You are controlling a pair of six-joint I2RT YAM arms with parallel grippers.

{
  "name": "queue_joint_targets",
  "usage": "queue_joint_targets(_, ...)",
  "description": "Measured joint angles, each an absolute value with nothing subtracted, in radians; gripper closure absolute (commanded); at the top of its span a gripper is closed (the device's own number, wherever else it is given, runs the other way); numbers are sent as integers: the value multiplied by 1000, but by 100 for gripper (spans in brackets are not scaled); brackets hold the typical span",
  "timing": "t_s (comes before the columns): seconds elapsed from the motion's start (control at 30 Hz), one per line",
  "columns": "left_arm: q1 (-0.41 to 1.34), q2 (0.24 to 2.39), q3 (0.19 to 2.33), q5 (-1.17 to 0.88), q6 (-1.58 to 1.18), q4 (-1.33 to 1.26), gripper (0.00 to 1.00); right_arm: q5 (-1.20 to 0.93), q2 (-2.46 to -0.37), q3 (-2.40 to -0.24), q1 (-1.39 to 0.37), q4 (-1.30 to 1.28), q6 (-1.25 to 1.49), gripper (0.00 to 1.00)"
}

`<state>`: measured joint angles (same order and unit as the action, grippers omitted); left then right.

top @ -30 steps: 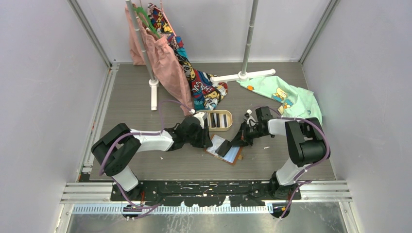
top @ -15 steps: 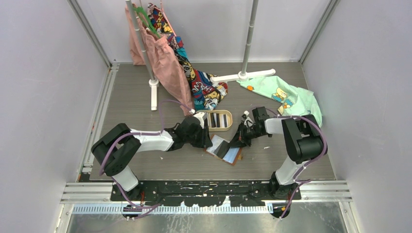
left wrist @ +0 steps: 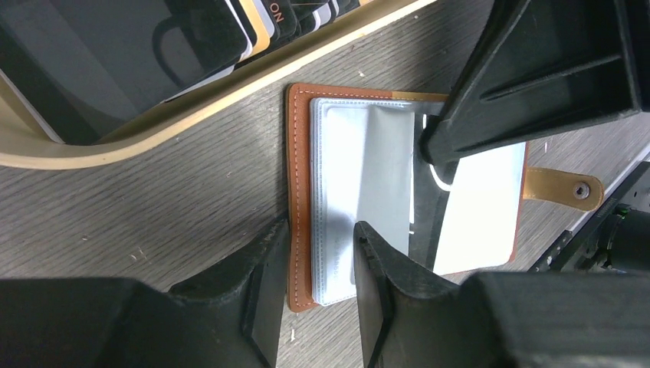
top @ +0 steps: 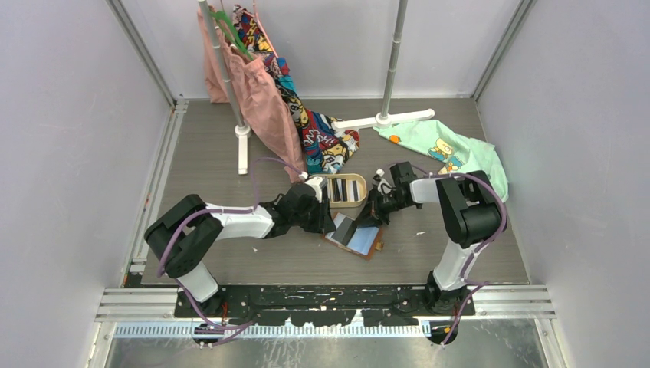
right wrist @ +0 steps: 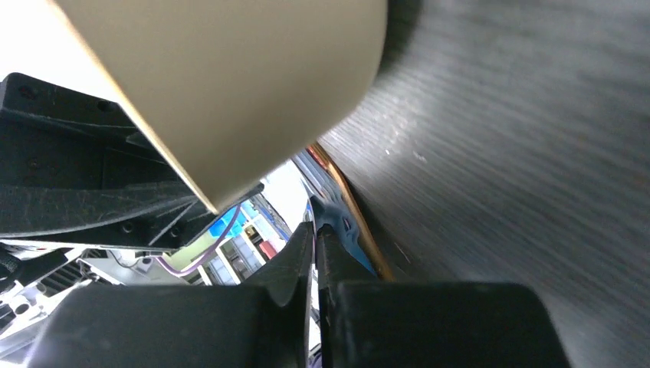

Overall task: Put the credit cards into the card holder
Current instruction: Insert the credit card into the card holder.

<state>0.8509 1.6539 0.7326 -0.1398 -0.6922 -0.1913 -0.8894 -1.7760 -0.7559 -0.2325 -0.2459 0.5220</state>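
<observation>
We see the card holder (left wrist: 300, 192) lying open on the table (left wrist: 153, 218), clear sleeves up, right under both grippers. The left gripper (left wrist: 320, 230) stands over its stitched leather edge with its jaws partly apart. One finger comes down just outside that edge and the other over the nearest sleeve, so the edge lies between them. Across the holder, the right gripper (right wrist: 314, 238) has its fingers pressed together on the top of a dark card (left wrist: 427, 218). This card lies nearly flat over the middle of the holder. The snap tab (left wrist: 563, 188) sticks out on the side of the holder away from the left gripper, past the right gripper's tip. Just beyond the left gripper's fingers, close beside the holder, sits the oval wooden tray (left wrist: 230, 93) with more credit cards (left wrist: 153, 46) leaning in a row inside. Farther out, behind the right gripper, a pale green cloth (top: 452, 157) lies on the table.
</observation>
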Motion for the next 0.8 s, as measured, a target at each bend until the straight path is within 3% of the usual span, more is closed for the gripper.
queue_joint_targets(0.27,852,1655,733,-148,-692,-200,56,-889,-1820,-822,-239,-290,468,75)
queue_joint_targets(0.5,889,1594,731,-82,-645,-130,51,-874,-1819,-838,-239,-327,432,73)
queue_joint_targets(0.6,953,1513,742,12,-601,-38,59,-872,-1819,-842,-240,-335,422,73)
queue_joint_targets(0.73,1048,1489,812,94,-579,21,81,-868,-1819,-843,-240,-340,419,73)
queue_joint_targets(0.8,1095,1516,859,126,-579,31,87,-866,-1819,-844,-240,-342,418,74)
